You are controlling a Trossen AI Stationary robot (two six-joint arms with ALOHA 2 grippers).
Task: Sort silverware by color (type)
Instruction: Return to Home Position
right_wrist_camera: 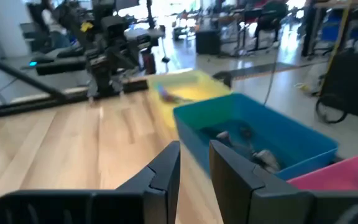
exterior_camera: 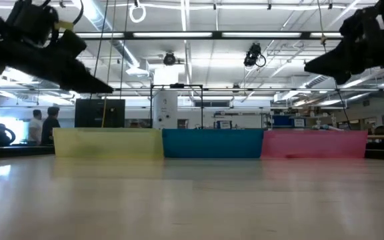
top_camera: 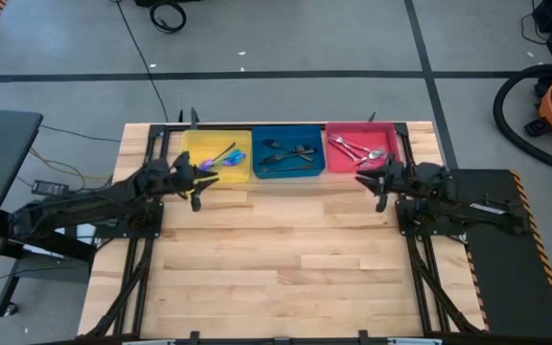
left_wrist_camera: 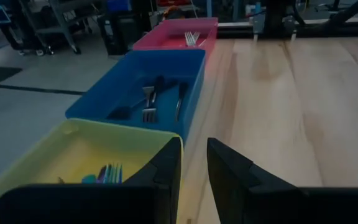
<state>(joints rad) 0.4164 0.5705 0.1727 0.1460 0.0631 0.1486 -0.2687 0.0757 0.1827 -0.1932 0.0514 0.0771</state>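
I am hovering over the pale wooden surface [top_camera: 276,268], where three trays are sitting side by side along the far edge: the yellow tray [top_camera: 197,142], the blue tray [top_camera: 303,136] and the red tray [top_camera: 345,131]. My left end effector [top_camera: 201,182] is hanging above the surface just in front of the yellow tray, and my right end effector [top_camera: 371,180] just in front of the red tray, each narrowed to a slim gap and carrying nothing. The silverware is lying sorted: iridescent pieces [top_camera: 224,158] in the yellow tray, dark pieces [top_camera: 290,155] in the blue tray, silver forks [top_camera: 357,149] in the red tray
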